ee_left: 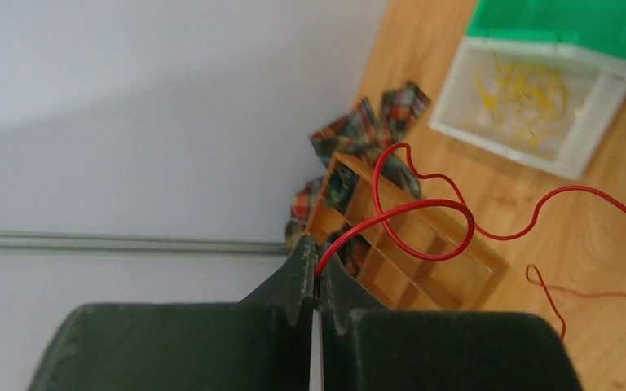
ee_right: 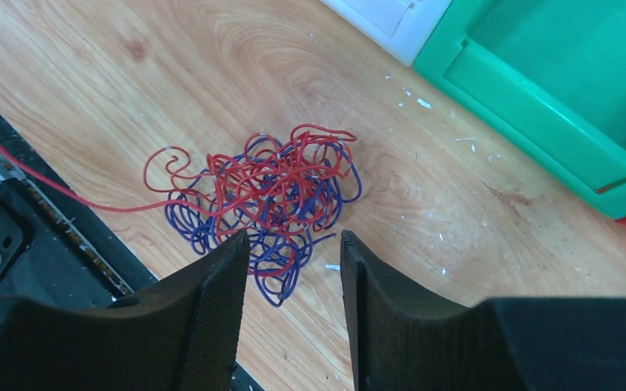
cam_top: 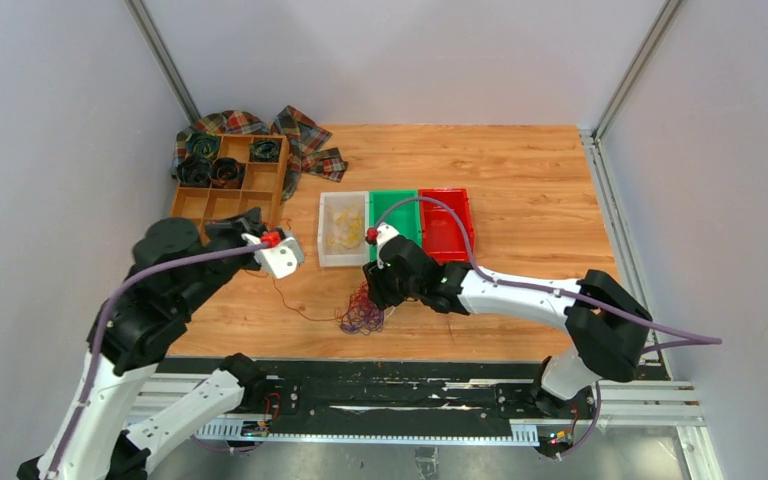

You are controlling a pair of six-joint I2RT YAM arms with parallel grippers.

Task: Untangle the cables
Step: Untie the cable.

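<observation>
The cables (ee_right: 269, 191) are a fist-sized clump of thin red and purple loops lying on the wooden table (cam_top: 520, 190) near its front edge, also visible from above as the clump (cam_top: 360, 312). My right gripper (ee_right: 293, 244) hovers open just over the clump's near side, with nothing between its fingers. My left gripper (ee_left: 318, 265) is shut on the end of one red wire (ee_left: 424, 208), lifted up at the left (cam_top: 282, 262). That red strand (ee_right: 49, 183) trails from the clump towards the left arm.
A white bin (cam_top: 344, 228) holding yellow wires, a green bin (cam_top: 396, 215) and a red bin (cam_top: 447, 222) stand in a row behind the clump. A wooden organiser (cam_top: 230, 180) with black coiled rolls and a plaid cloth (cam_top: 300, 130) sit at the back left.
</observation>
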